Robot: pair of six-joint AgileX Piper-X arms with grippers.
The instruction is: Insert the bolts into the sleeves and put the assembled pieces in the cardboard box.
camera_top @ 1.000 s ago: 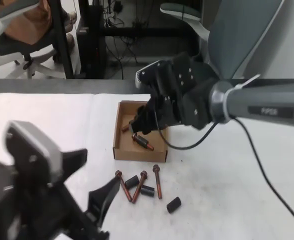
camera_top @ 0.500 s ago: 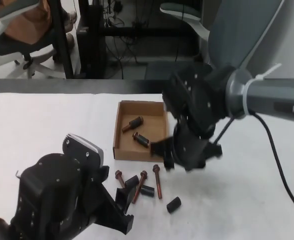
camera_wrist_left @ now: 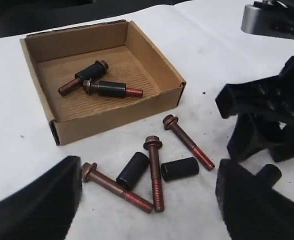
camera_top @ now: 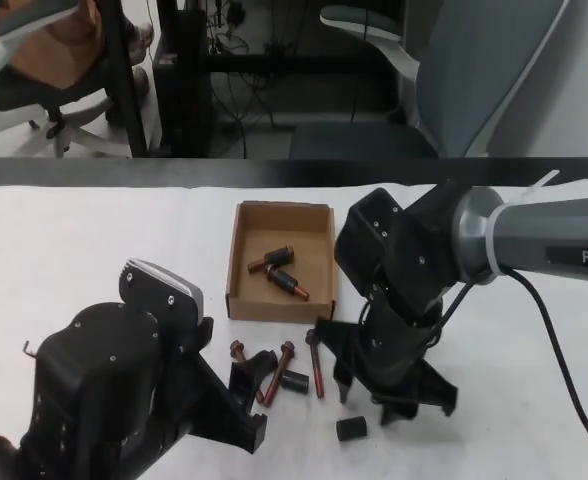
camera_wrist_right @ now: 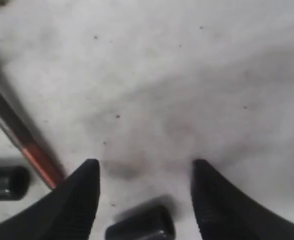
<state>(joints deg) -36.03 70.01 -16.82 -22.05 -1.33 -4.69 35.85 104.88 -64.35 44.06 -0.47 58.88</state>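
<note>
The right gripper point(camera_wrist_right: 144, 167), fingers spread, hangs over a loose sleeve point(camera_top: 351, 428) at five o'clock from the box point(camera_top: 274, 308), so next it should drop and pinch it.

The bolts point(camera_wrist_left: 155, 175) are copper-red, sleeves point(camera_wrist_left: 179, 169) black, box point(camera_wrist_left: 117, 117) brown.

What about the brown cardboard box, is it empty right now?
No, the brown cardboard box holds two copper bolts fitted in black sleeves, one lying beside the other.
</note>
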